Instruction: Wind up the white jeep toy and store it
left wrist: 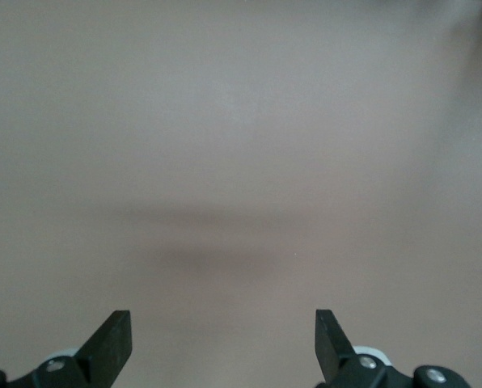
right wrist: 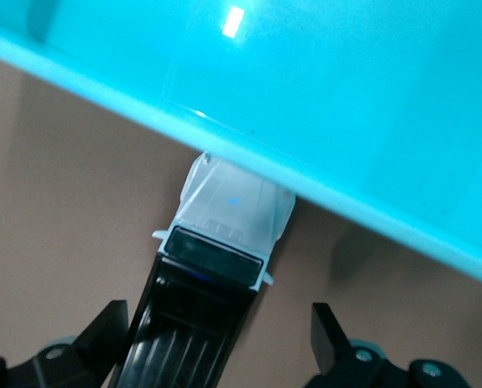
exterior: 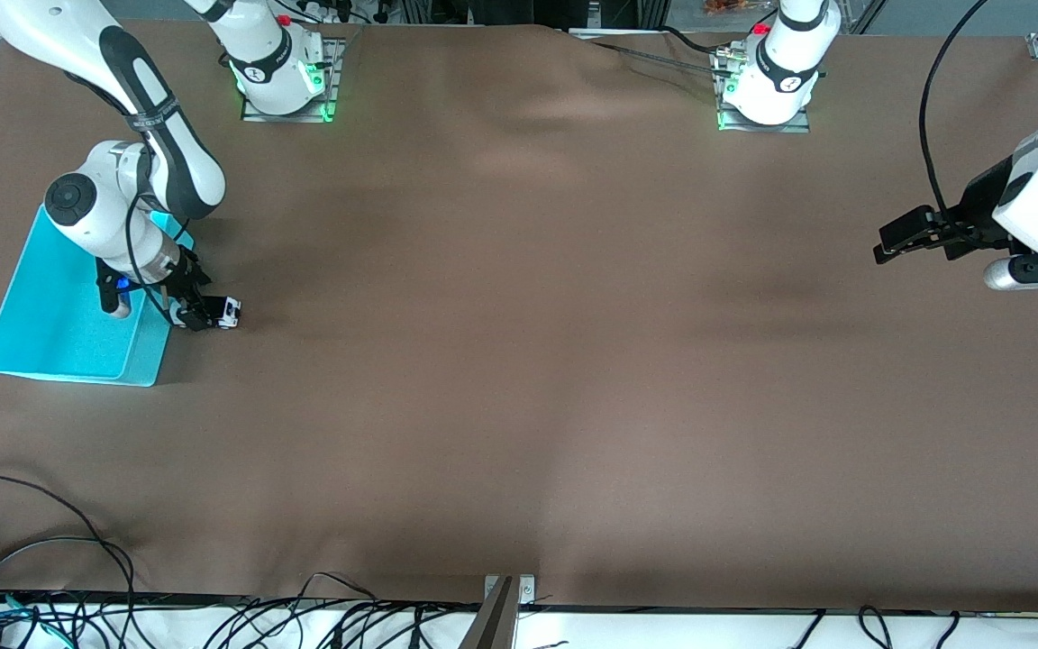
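The white jeep toy [exterior: 229,312] stands on the brown table beside the cyan bin [exterior: 59,306], at the right arm's end. In the right wrist view the jeep [right wrist: 225,234] shows its black roof and white hood, and the hood's nose meets the bin's wall [right wrist: 346,97]. My right gripper [exterior: 197,313] is low over the toy and open. Its fingers straddle the toy's black rear [right wrist: 217,335], one finger close against the side and the other well apart. My left gripper [exterior: 888,245] waits in the air over the left arm's end of the table. It is open [left wrist: 223,339] with nothing between its fingers.
The brown cloth [exterior: 519,361] has soft wrinkles near the arm bases. Black cables [exterior: 50,559] lie along the table edge nearest the front camera. A metal clamp [exterior: 505,595] sits at the middle of that edge.
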Controlling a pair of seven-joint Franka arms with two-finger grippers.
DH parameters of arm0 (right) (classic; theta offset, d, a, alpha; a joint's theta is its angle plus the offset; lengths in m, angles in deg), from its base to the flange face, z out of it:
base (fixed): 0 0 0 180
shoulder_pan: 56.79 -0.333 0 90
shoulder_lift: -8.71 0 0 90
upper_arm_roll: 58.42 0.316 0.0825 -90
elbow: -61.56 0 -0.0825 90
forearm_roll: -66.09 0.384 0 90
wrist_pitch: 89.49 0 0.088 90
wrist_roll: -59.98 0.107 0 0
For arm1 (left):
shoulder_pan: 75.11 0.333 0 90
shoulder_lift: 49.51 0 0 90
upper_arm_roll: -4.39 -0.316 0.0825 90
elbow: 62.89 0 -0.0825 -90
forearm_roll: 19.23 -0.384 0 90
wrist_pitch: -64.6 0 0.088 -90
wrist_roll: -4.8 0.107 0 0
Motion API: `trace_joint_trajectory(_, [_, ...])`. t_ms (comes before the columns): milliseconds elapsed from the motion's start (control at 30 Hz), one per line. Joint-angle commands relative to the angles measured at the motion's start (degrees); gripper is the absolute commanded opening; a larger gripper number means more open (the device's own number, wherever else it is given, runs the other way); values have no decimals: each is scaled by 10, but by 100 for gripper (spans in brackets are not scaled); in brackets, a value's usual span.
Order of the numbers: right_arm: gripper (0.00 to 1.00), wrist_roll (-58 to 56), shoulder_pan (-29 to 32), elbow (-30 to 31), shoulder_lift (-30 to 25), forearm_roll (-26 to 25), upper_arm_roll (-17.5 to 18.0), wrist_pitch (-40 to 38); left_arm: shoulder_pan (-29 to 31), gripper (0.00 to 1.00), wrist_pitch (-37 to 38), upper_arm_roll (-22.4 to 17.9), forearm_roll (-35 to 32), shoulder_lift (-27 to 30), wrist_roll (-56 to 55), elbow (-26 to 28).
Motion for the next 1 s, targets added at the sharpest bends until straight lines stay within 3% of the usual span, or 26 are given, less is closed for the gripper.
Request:
trace_joint_trajectory(0, [100,9,-3,-1,3,-6,-12,9,1,100,6,3,-13,0,3,-3])
trace_joint_trajectory(333, [87,10,-3,-1,5,-5,-15,9,1,100,6,3,-13,-1,3,-3])
trace_joint_trajectory(433, [68,10,-3,-1,5,-4,-15,9,1,100,6,3,-13,-1,3,-3])
trace_joint_trajectory(567, [28,10,-3,-1,5,-5,-15,9,1,100,6,3,-13,0,3,-3])
trace_joint_trajectory(700, [3,10,-3,-2,1,-6,-15,9,1,100,6,3,-13,-1,4,-3])
trace_joint_trajectory(967, [0,1,-11,-3,-29,-6,-13,2,1,100,6,3,-13,-1,4,-3])
